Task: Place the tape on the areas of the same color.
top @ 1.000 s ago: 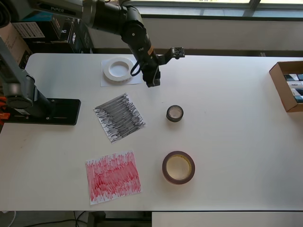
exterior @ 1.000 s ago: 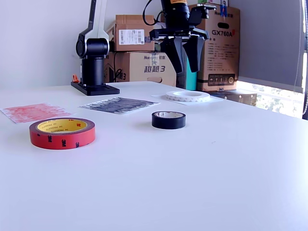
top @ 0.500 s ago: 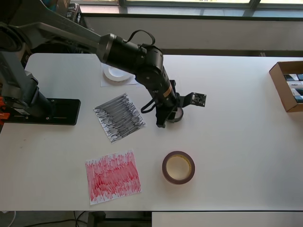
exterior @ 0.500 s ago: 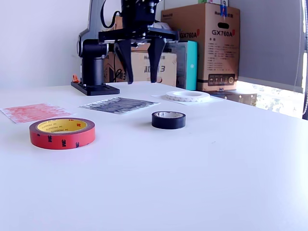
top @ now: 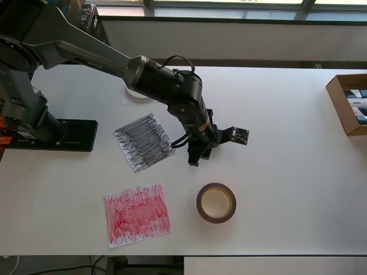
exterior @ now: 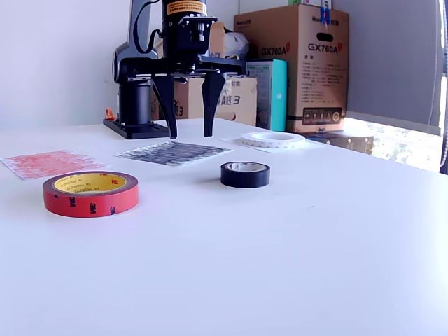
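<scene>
A small black roll (exterior: 245, 174) stands on the table; in the overhead view the wrist covers most of it. My gripper (exterior: 190, 134) (top: 192, 158) hangs open and empty above the table, beyond the black roll and toward the exterior view's left. The red-brown roll (top: 216, 203) (exterior: 90, 193) lies on bare table. Resting on the white sheet (top: 127, 99) is the white ring (exterior: 274, 139), which the arm mostly hides from overhead. The black scribbled sheet (top: 144, 141) (exterior: 173, 151) and the red scribbled sheet (top: 137, 214) (exterior: 49, 162) carry nothing.
An open cardboard box (top: 348, 104) sits at the overhead view's right table edge. The arm's black base plate (top: 57, 135) is at the left. Stacked cartons (exterior: 301, 66) stand behind the table in the exterior view.
The gripper swung away from beside the white ring toward the black roll, then shifted to the exterior view's left and dropped lower, still open. No roll has moved.
</scene>
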Controlling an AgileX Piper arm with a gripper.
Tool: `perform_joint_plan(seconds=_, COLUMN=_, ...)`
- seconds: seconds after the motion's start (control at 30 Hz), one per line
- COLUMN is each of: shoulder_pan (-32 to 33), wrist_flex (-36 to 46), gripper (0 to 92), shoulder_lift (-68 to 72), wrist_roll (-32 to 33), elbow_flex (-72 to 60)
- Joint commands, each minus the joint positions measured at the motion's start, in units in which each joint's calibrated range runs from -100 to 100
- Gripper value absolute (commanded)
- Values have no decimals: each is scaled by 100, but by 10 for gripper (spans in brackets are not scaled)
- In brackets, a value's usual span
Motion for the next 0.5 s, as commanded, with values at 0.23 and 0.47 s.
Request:
perform_joint_plan(seconds=0.23, shoulder_pan=109, wrist_flex=-26, gripper=516, shoulder_lift=323, wrist_roll=32, elbow_flex=-27)
perform_joint_plan(seconds=0.47, shoulder_pan=164, wrist_flex=34, gripper=513, shoulder_lift=707, wrist_roll=57, elbow_flex=-590)
